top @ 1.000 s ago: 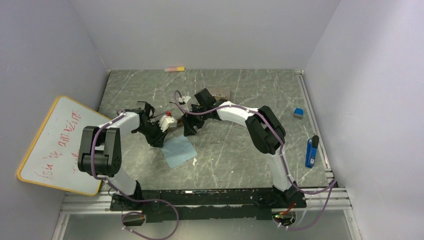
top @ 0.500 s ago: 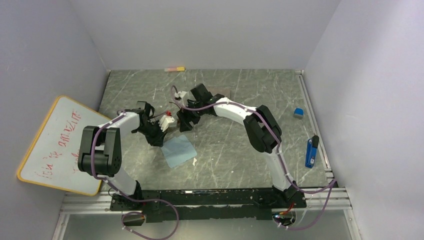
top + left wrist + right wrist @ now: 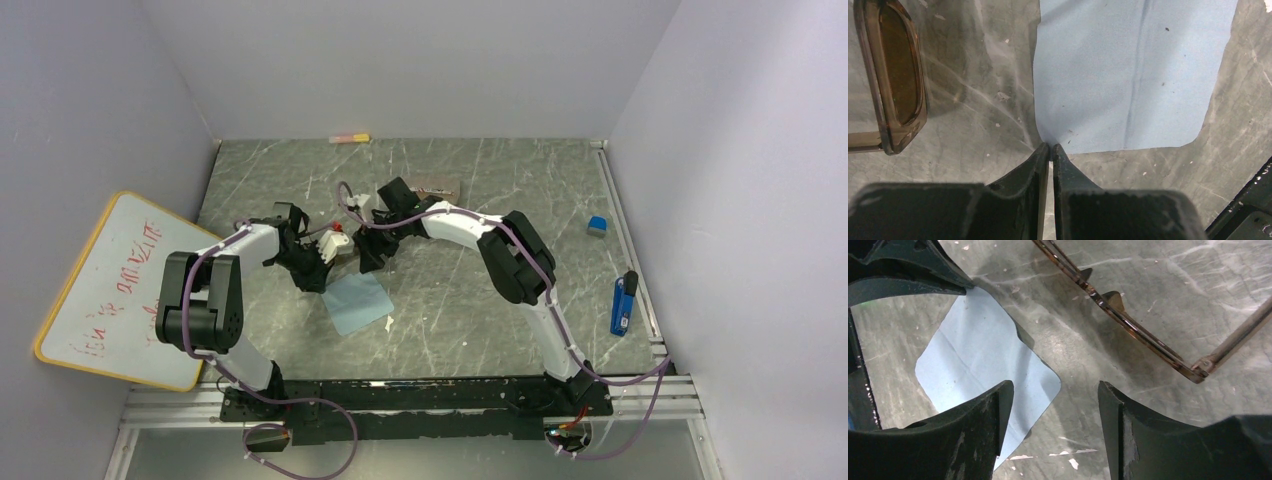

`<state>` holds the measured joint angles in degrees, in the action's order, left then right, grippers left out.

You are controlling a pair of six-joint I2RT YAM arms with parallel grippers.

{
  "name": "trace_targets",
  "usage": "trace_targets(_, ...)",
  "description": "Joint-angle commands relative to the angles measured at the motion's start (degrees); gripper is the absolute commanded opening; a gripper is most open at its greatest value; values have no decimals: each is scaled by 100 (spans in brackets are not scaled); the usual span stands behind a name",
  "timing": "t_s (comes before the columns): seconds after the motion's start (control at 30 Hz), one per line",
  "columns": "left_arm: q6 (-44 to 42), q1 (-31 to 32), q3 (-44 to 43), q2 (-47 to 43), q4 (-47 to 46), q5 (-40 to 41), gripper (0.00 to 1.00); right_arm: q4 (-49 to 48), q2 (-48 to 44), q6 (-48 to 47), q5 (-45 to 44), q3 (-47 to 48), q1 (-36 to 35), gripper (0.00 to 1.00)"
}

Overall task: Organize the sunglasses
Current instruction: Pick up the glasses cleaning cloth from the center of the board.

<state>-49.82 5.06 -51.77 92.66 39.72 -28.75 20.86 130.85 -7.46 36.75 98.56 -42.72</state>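
The thin-framed sunglasses with brown-amber lenses lie on the table between my two grippers. One lens shows in the left wrist view, and the frame and a temple show in the right wrist view. My left gripper is shut, its tips pinching a corner of the light-blue cloth. My right gripper is open and empty. It hovers low over the table between the cloth and the amber sunglasses. The black-framed sunglasses are out of view.
A brown printed case lies behind the right wrist. A whiteboard leans at the left wall. A blue eraser and a blue and black object lie at the right edge. A yellow-pink stick lies at the back wall.
My right gripper has moved a little to the left, closer to the left gripper. The left arm and the cloth have not moved.
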Motion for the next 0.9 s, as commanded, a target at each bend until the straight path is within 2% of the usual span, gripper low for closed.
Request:
trace_targets(0.0, 43, -5, -61, -68, -27, -148, 14, 33, -99, -27, 226, -241, -95, 65)
trace_targets(0.87, 17, -5, -43, -93, -50, -139, 14, 52, -34, 17, 476, -384, -147, 47)
